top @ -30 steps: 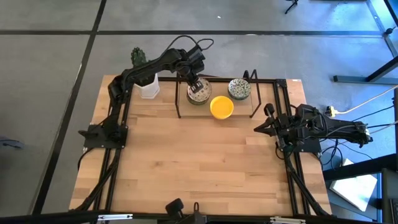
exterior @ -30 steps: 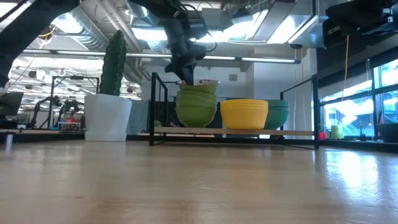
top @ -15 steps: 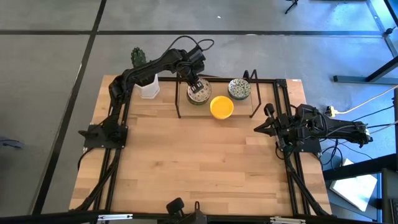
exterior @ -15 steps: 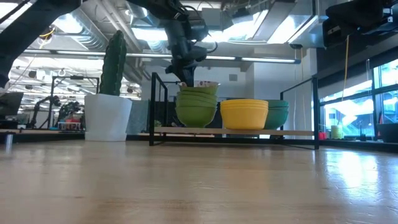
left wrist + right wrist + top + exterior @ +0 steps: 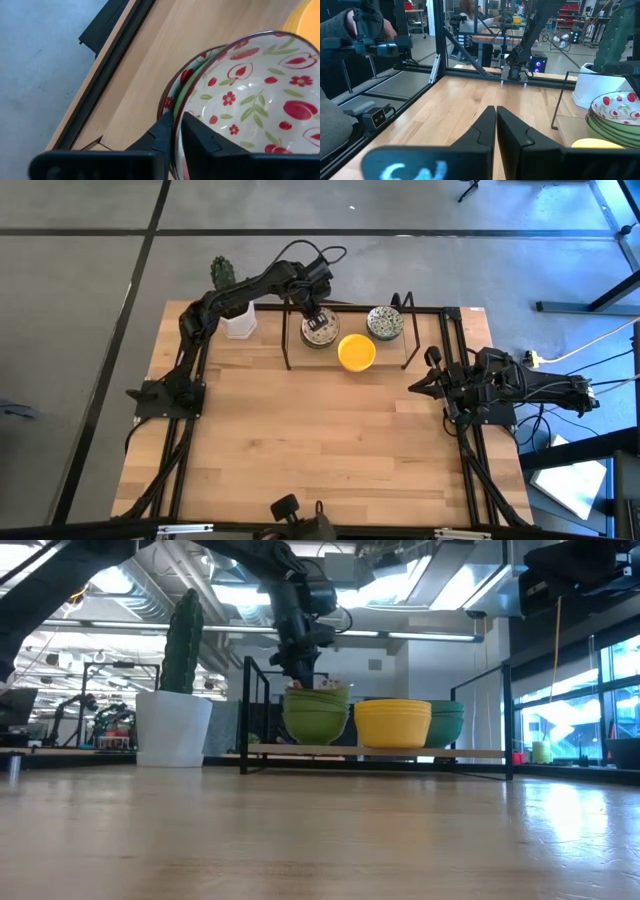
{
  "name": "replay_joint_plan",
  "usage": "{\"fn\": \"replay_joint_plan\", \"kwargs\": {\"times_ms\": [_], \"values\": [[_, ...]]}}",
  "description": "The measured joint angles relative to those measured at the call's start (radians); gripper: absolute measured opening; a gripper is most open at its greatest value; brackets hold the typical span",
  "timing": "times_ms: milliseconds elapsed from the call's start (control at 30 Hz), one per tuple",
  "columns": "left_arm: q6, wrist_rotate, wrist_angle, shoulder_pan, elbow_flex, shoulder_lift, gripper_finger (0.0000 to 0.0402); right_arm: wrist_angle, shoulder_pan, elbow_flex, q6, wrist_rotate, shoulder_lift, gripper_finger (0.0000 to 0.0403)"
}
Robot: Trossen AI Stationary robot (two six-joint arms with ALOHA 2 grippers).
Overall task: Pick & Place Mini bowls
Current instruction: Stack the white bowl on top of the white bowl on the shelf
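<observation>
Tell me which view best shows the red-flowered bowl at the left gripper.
The left wrist view: the red-flowered bowl fills it, its rim between the left gripper fingers. The high view shows it small, atop the left stack under the arm. The low view shows only its rim edge. The right wrist view shows it from the side.

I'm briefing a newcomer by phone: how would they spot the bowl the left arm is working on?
Look at the black wire rack at the table's far edge, holding three stacks of bowls. Take the stack nearest the white cactus pot; its top bowl, white with red flowers inside, has the left gripper fingers astride its rim, unlike the yellow bowl beside it.
</observation>
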Motion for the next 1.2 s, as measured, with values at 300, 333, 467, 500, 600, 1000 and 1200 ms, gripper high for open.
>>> {"fn": "replay_joint_plan", "kwargs": {"times_ms": [300,333,467,500,600,1000,1200], "values": [[0.036,-0.040,0.009,-0.014,0.000,-0.002,0.0088,-0.002,0.000,0.000,0.003,0.000,0.000,0.0017],[0.041,-0.048,0.011,-0.016,0.000,-0.003,0.0094,-0.002,0.000,0.000,0.002,0.000,0.000,0.0017],[0.051,-0.093,0.000,-0.025,0.034,-0.005,0.0122,-0.002,0.000,0.000,0.001,0.000,0.000,0.0017],[0.056,-0.097,0.004,-0.024,0.045,-0.006,0.0129,-0.002,0.000,0.000,0.001,0.000,0.000,0.0017],[0.059,-0.128,0.001,-0.027,0.070,-0.007,0.0150,-0.002,0.000,0.000,0.002,0.000,0.000,0.0017],[0.143,-0.122,-0.080,-0.098,0.158,-0.056,0.0168,-0.010,0.000,0.000,0.003,-0.001,0.000,0.0017],[0.184,-0.109,-0.049,-0.223,0.160,-0.148,0.0082,-0.009,0.000,0.000,0.003,-0.001,0.000,0.0017]]}}
